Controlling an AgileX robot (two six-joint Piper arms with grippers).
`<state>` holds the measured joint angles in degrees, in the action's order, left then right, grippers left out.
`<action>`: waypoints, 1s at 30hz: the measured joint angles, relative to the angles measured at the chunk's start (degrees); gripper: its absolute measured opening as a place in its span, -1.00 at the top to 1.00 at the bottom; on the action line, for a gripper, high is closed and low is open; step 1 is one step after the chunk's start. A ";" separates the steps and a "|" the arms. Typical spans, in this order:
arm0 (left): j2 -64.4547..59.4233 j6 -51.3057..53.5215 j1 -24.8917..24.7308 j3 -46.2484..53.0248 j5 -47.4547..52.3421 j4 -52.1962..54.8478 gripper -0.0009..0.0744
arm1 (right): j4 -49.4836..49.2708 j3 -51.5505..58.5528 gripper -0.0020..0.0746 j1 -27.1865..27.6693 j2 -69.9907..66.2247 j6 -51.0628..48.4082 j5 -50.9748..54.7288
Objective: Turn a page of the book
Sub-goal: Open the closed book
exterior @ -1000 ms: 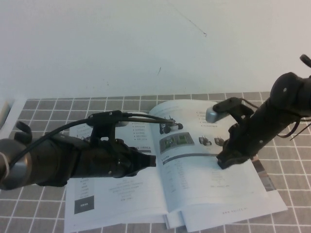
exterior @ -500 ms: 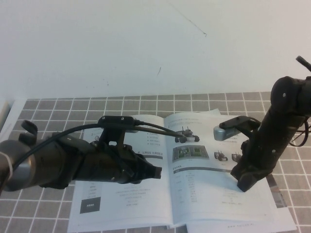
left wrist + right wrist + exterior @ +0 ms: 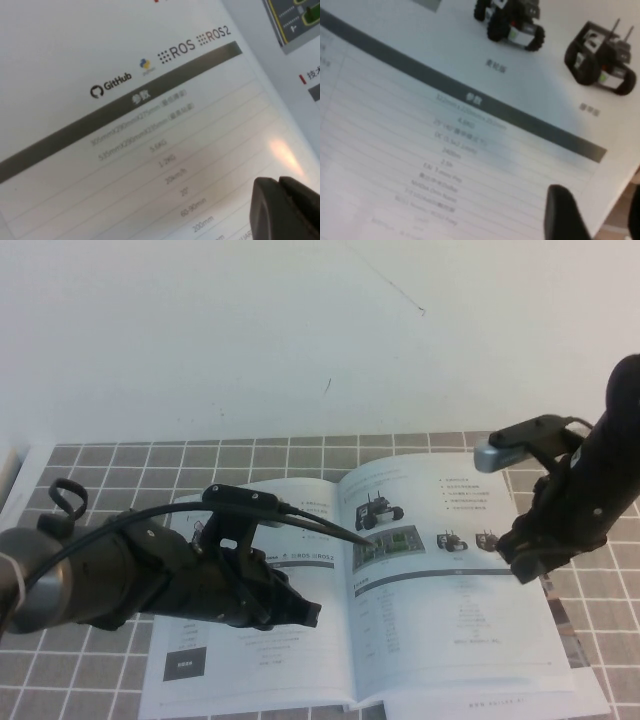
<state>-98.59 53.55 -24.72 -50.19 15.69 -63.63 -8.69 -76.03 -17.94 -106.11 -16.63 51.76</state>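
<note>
The book lies open on the tiled table. The page is its right leaf, with small black wheeled robots, a grey bar and a table. My right gripper hovers at this page's outer edge. It is open, and in the right wrist view the edge runs between its two fingers. My left gripper is shut and empty, low over the left leaf near the spine. In the left wrist view its fingertips are over a table under a grey bar and GitHub and ROS logos.
Colourful-edged magazine sheets and a white sheet stick out beneath the book at the right and front. A white wall rises behind the tiled table. A white object sits at the far left edge.
My right gripper has moved from the middle of the right page out to its outer edge and risen. The book has shifted right. My left gripper has moved slightly nearer the front.
</note>
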 joint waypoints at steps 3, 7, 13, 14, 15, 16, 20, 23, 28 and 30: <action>0.39 -0.04 0.00 0.00 0.00 0.38 0.99 | -2.08 1.21 0.07 0.00 -2.50 0.34 -2.44; 2.26 0.41 0.11 0.00 -1.11 2.32 0.99 | -3.27 1.56 -0.08 0.11 -3.23 0.49 -3.99; 3.71 1.05 4.09 -0.08 1.17 4.41 0.99 | -7.91 1.56 -0.11 3.65 -4.31 0.56 -4.61; 3.71 1.31 4.46 -0.08 1.71 4.43 0.99 | -8.98 1.56 -0.11 4.19 -4.53 0.13 -4.24; 3.58 1.96 5.75 -0.08 2.80 4.68 0.99 | -11.29 1.56 -0.11 5.18 -5.05 -1.56 -3.63; 3.46 2.25 6.16 -0.08 3.31 4.82 0.99 | -13.14 1.56 -0.11 5.72 -5.45 -2.67 -3.22; 2.53 3.00 7.73 -0.08 4.07 5.04 0.99 | -18.06 1.56 -0.12 6.22 -5.73 -5.94 -2.75; 1.48 3.00 7.88 -0.08 4.30 5.04 0.99 | -20.25 1.56 -0.12 6.22 -5.73 -7.36 -2.66; -0.50 3.00 7.88 -0.13 4.43 4.92 0.99 | -20.60 1.56 -0.12 6.22 -5.73 -7.86 -2.53; -0.96 3.00 7.88 -0.13 4.52 4.92 0.99 | -20.20 1.56 -0.12 6.22 -5.73 -7.95 -2.86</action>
<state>-99.55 56.55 -16.84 -50.33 20.21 -58.70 -28.89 -74.47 -11.72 -111.85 -24.58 48.90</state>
